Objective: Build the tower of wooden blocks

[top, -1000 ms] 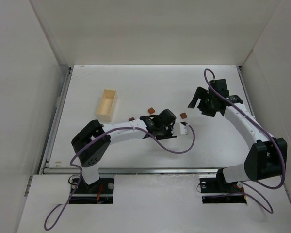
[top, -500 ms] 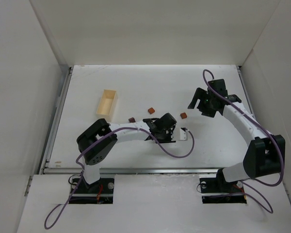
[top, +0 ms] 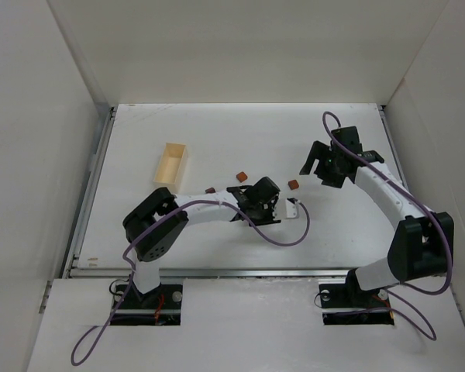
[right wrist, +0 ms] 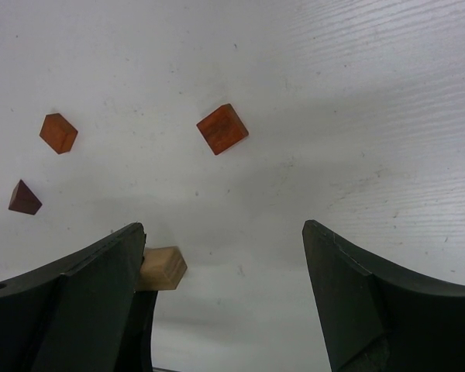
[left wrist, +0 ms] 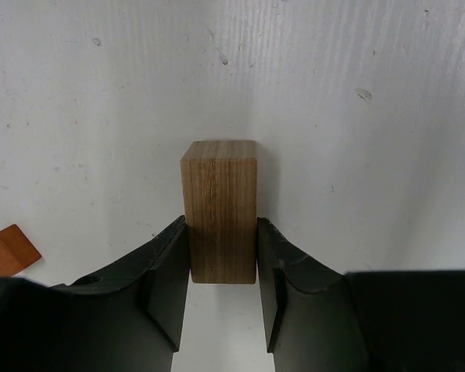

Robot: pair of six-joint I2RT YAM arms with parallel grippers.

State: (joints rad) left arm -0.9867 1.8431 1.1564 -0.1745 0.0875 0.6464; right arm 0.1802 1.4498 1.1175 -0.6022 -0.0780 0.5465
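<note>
Block (left wrist: 219, 209): tan oblong near the middle of the table (top: 217, 132), lengthwise between the fingers. Whether its far end rests on the table cannot be told.
Left gripper (left wrist: 222, 256): clamped on the near half of the block, one finger flat against each long side.
Nearest orange cube (right wrist: 222, 129): loose on the table, near the block but apart from it.
Other pieces: second orange cube (right wrist: 58, 132) and dark brown wedge (right wrist: 23, 198), each lying alone; nothing is stacked yet.
Right gripper (right wrist: 222, 232): jaws wide and holding nothing, hanging over the table just beside the block.
Tray (top: 170, 167): well apart at the left.
Risk, tipping: stood on its small end, the block has a narrow base, so an uneven release or a dragging finger would likely topple it.
Risk, scatter: a low sweep by either gripper could push the loose cubes out of easy reach.
Risk, clash: both grippers crowd one spot, so a careless approach could make them collide.
</note>
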